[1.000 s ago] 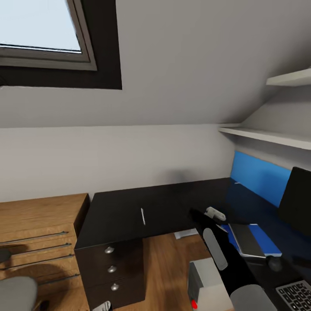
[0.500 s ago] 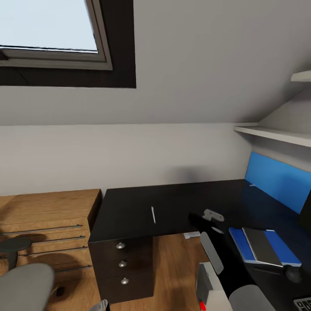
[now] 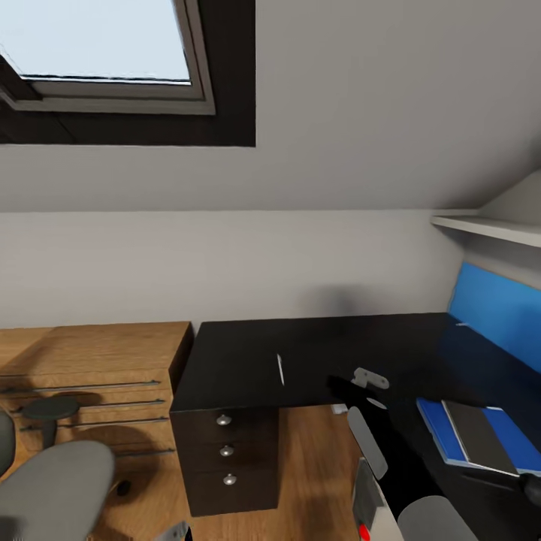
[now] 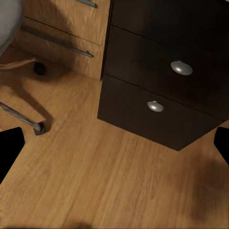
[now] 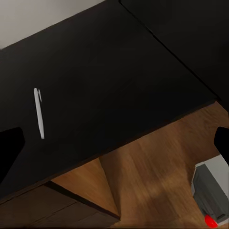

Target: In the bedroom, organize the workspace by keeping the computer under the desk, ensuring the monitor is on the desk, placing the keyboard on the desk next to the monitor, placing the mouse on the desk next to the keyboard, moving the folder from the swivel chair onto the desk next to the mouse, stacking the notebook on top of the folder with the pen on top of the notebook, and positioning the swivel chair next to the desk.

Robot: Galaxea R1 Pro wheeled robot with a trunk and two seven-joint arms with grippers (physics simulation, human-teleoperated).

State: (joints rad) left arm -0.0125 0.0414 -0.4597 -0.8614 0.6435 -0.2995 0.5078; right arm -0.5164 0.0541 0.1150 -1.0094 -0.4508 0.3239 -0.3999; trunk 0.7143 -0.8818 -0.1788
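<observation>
Big black desk (image 3: 338, 353) fills the middle and right of the head view, its drawer unit (image 3: 225, 466) with three silver knobs sitting at lower centre. Left of it stands a low wooden cabinet (image 3: 90, 361), touching the desk's end. Upper left, a skylight (image 3: 98, 45) in the sloped ceiling. At the right edge a blue wall panel (image 3: 496, 312) runs under a white shelf (image 3: 488, 225).

Lower left, the grey swivel chair (image 3: 52, 488) pokes in, well apart from the desk's working side. Lower right, the blue folder (image 3: 439, 436) lies on the desk with the grey notebook (image 3: 481, 443) stacked on it. The computer (image 3: 368, 503) shows a red light at the bottom edge.

A thin white pen (image 3: 281, 369) lies alone on the desktop, clear of everything. The right gripper (image 5: 114, 143) hangs above the desk edge near it, fingers wide apart; the left gripper (image 4: 114, 143), also spread, faces the drawers.
</observation>
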